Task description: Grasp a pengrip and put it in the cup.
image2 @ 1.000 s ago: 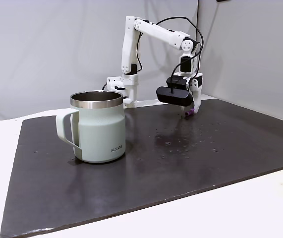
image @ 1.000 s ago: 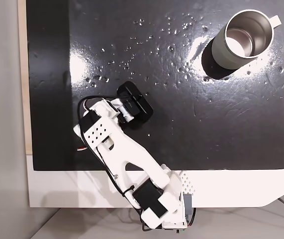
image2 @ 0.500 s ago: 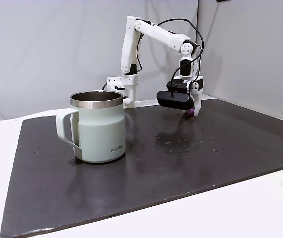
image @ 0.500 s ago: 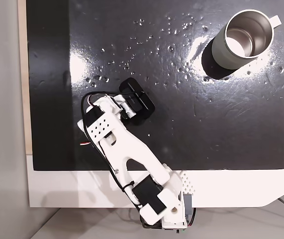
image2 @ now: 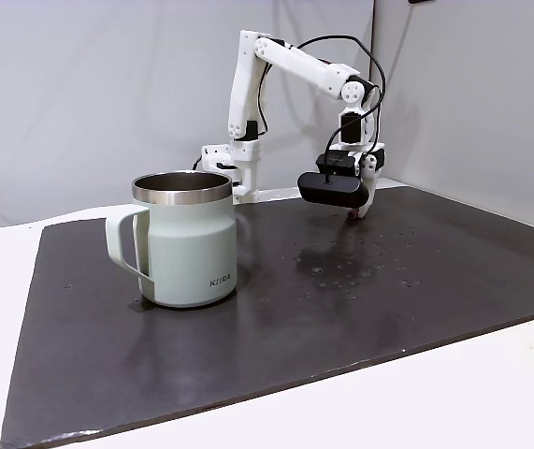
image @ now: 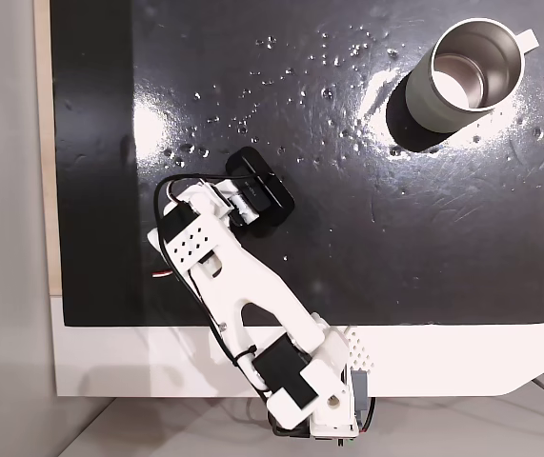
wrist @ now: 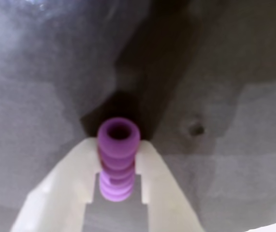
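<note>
Pengrip sits clamped between the two pale fingers of the tool in the wrist view, lower centre of the frame. It is purple and ribbed, its hollow end pointing up towards the camera. Fingers press on both of its sides, so the tool is closed down to the width of the pengrip, no gap visible either side.

Side-on fixed view: tool hangs at upper right of centre, tips pointing down and down at the mat; a faint speck of purple shows at the tips, too small to read more. Black block of the tool lies roughly level. Arm rises from its base at the back of the surface and bends over forward.

Top-down fixed view: arm reaches from the bottom edge up and left, black block at left of centre; pengrip hidden under the arm there.

Cup stands upright at upper right of the top-down view, handle tab towards the right frame edge, shiny interior. In the side-on view the cup is at left foreground, well apart from the tool. Small droplets or specks are scattered over the mat between them
</note>
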`<state>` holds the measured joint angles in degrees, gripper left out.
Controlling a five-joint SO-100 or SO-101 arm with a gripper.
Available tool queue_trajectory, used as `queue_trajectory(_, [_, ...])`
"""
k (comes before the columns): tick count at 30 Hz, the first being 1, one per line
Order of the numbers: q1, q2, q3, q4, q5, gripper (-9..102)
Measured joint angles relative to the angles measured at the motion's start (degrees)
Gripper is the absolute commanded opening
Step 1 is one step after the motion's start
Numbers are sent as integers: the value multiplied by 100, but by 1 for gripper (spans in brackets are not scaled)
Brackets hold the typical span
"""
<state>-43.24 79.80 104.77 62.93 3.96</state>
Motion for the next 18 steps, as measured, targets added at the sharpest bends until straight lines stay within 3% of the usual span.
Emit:
queue_trajectory(9, [141, 158, 18, 44, 0, 0])
queue_trajectory(18, [817, 1011, -369, 800, -53, 0])
